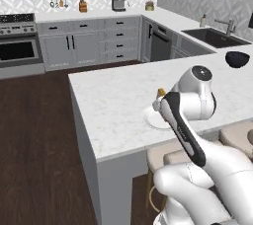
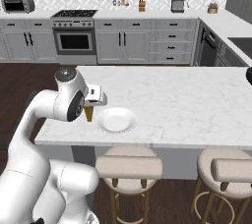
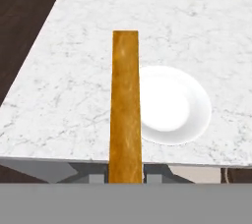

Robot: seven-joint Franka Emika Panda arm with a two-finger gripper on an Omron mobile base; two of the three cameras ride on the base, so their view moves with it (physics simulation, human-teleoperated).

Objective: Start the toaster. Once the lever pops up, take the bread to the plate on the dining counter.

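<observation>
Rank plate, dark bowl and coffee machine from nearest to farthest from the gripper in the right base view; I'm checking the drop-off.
1. plate, just right of the gripper
2. dark bowl, counter's far right edge
3. coffee machine, back worktop

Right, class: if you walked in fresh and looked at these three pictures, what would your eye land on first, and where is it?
First the bread, an orange-tan slice seen edge-on in the hand view, held in the gripper above the near part of the dining counter. Next the round white plate, bare, lying on the marble just beside the slice, near the counter's front edge. Behind, the grey-cabinet kitchen lines the back wall.
</observation>
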